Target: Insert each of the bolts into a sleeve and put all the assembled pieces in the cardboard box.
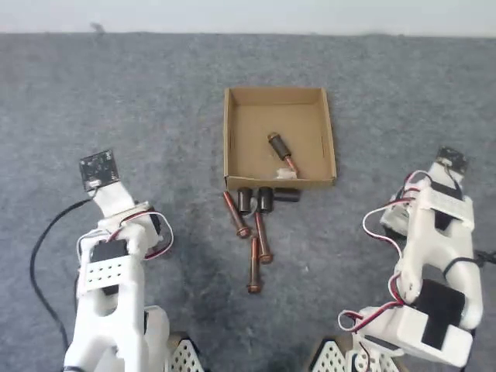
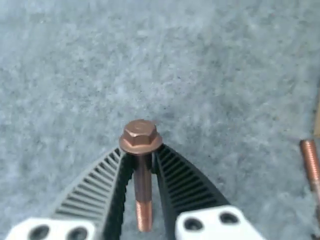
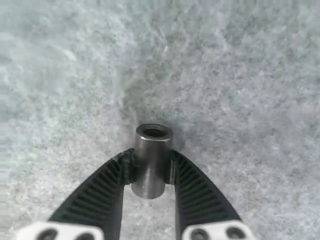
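My left gripper (image 2: 143, 156) is shut on a copper bolt (image 2: 141, 137); its hex head sticks out past the fingertips and its threaded end points back toward the wrist. My right gripper (image 3: 152, 161) is shut on a dark metal sleeve (image 3: 152, 145) whose open bore faces outward. Both hang over grey carpet. The cardboard box (image 1: 226, 139) sits at the middle back with one bolt-in-sleeve piece (image 1: 282, 153) inside. Just in front of the box lie three loose bolts (image 1: 260, 236) and three dark sleeves (image 1: 266, 199).
The left arm (image 1: 115, 263) stands at the front left and the right arm (image 1: 434, 263) at the front right, each well to the side of the parts. A loose bolt (image 2: 311, 167) lies at the edge of the left wrist view. A small white scrap (image 1: 285, 173) lies in the box.
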Controlling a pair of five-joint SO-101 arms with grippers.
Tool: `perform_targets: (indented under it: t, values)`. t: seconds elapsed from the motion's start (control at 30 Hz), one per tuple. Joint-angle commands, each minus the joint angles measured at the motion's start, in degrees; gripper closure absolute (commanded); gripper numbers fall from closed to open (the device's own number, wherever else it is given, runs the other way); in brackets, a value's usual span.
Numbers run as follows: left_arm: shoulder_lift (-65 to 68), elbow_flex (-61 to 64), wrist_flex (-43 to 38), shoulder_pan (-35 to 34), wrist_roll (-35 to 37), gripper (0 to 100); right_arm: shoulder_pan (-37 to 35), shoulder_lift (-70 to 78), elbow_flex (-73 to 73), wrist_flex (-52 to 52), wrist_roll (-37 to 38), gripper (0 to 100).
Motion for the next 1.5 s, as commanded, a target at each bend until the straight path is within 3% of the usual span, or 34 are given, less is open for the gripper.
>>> perform_targets:
  t: [0.0,0.27,0.53,0.77,1.17,1.3,1.47]
  values:
    - [-2.1,-0.9,-1.0,-0.6,0.4,99,-3.3,-0.4,-5.5,0.2,0.6,99.3]
    - [-2.1,-0.7,-2.1,-0.6,0.4,99,-5.6,-0.1,-14.9,-0.1,0.6,99.3]
    - [-2.1,-0.7,-2.1,-0.6,0.4,99,-13.3,0.0,-23.0,-1.8,0.4,99.3]
    - [-2.1,-0.7,-2.2,-0.6,0.3,99,-18.9,3.6,-23.4,-17.2,0.5,99.3]
    - [-2.1,-0.4,-3.1,0.8,0.3,99,-20.2,10.0,-22.8,-41.4,0.4,99.3]
    - [-2.2,0.8,-5.3,1.8,0.3,99,-21.5,8.0,-17.1,-48.7,0.4,99.3]
    - [-2.2,0.8,-5.5,1.8,0.3,99,-22.1,2.9,-4.2,-68.2,0.2,99.3]
